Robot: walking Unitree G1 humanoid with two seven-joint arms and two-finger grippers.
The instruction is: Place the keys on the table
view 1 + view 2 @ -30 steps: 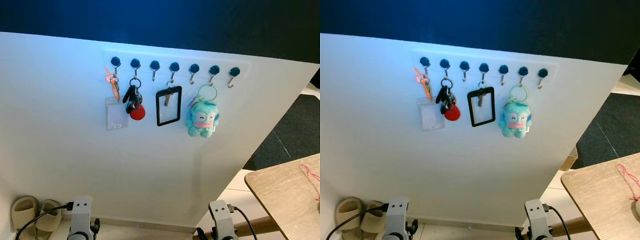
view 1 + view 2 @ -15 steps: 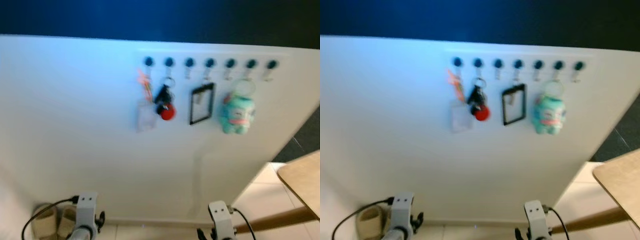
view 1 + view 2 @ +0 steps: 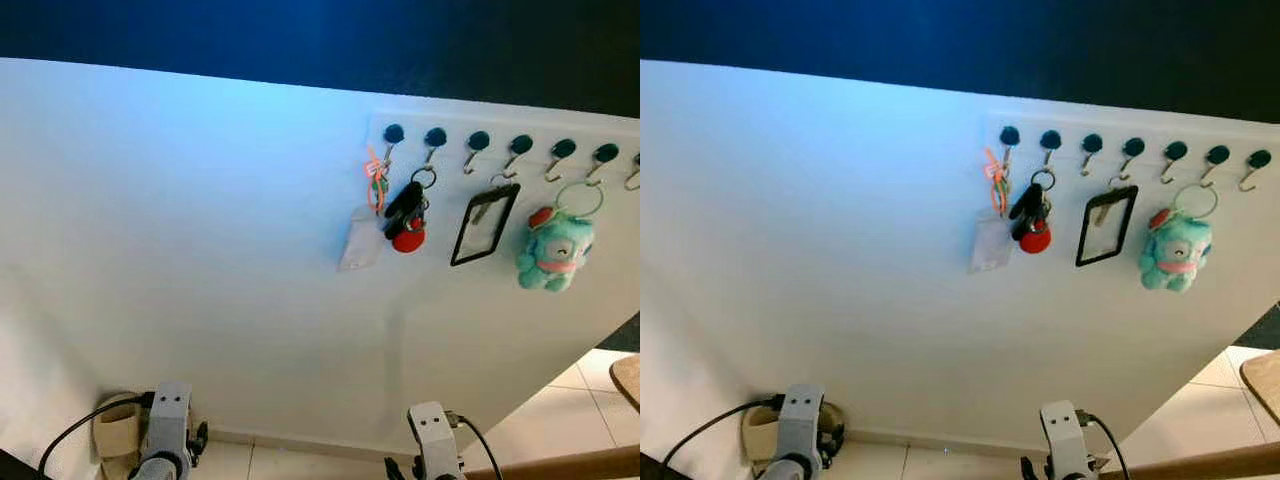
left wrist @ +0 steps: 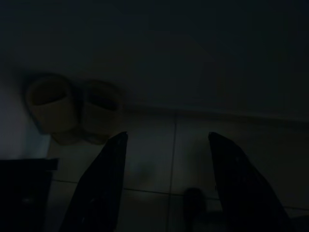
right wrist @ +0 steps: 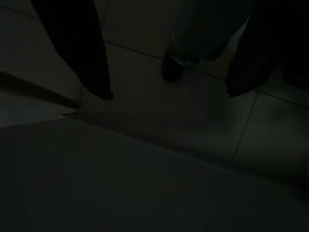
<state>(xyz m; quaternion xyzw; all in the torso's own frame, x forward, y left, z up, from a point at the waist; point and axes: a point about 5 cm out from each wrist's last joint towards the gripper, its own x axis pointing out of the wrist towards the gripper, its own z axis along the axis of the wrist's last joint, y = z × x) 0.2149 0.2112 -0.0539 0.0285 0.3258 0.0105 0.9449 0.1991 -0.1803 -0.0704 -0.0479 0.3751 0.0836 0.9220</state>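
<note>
A bunch of dark keys [image 3: 405,208] with a round red tag [image 3: 407,240] hangs from the second hook of a row of dark hooks [image 3: 478,140] on the white wall. A corner of the wooden table [image 3: 631,375] shows at the far right edge. Both arms hang low, well below the keys. My left gripper [image 4: 167,137] is open over the tiled floor beside the slippers. My right gripper [image 5: 169,95] is open over the floor tiles, with nothing between its fingers.
On the hooks also hang a clear badge holder [image 3: 358,250] on an orange strap, a black-framed badge [image 3: 484,223] and a teal plush toy [image 3: 548,250]. Beige slippers [image 3: 118,430] lie at the wall's foot on the left. A wooden table leg [image 3: 570,465] runs low right.
The camera has swung to the left, so the hooks and keys now sit further right in the picture and most of the table has left it. Nothing on the hooks has moved.
</note>
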